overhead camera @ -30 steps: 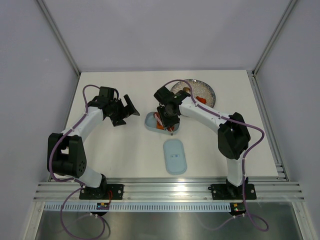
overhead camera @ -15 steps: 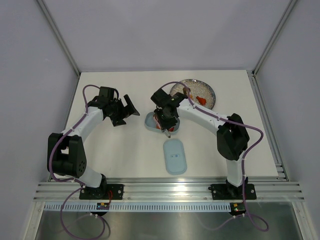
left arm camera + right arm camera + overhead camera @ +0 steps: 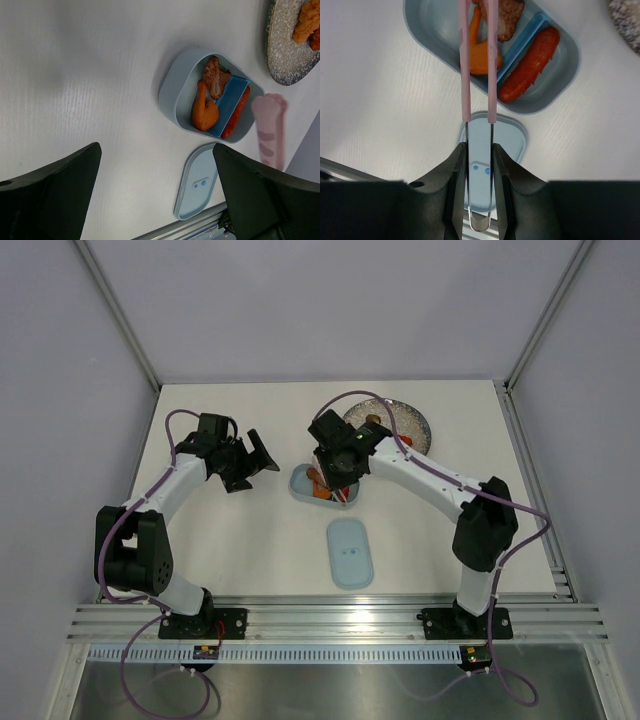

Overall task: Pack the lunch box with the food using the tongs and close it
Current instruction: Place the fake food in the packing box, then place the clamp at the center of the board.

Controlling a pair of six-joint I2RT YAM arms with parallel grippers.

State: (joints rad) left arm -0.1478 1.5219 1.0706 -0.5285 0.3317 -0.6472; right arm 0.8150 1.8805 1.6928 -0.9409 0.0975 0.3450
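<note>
A white table [image 3: 250, 530] fills a booth with pale grey walls [image 3: 300, 310], metal corner posts [image 3: 118, 310] and a ribbed metal rail [image 3: 330, 620] at its 6 o'clock edge. The lunch box [image 3: 300, 483] sits near the middle, lidless. It holds an orange piece [image 3: 479, 60], a brown piece [image 3: 507, 17] and a red sausage [image 3: 530, 62] beside a blue divider [image 3: 520, 47]. Its lid [image 3: 350, 552] lies flat at the box's 6 o'clock, apart from it. A speckled plate [image 3: 412, 423] at the box's 1 o'clock carries another orange piece [image 3: 306, 22].

The right arm [image 3: 420, 475] crosses the plate's near rim and hides the box's right end. The right gripper [image 3: 479, 152] pinches the tongs [image 3: 465, 75] by their metal end, with the pink arms reaching over the box. The left gripper [image 3: 255, 455] hangs at the box's 9 o'clock, jaws wide and empty.
</note>
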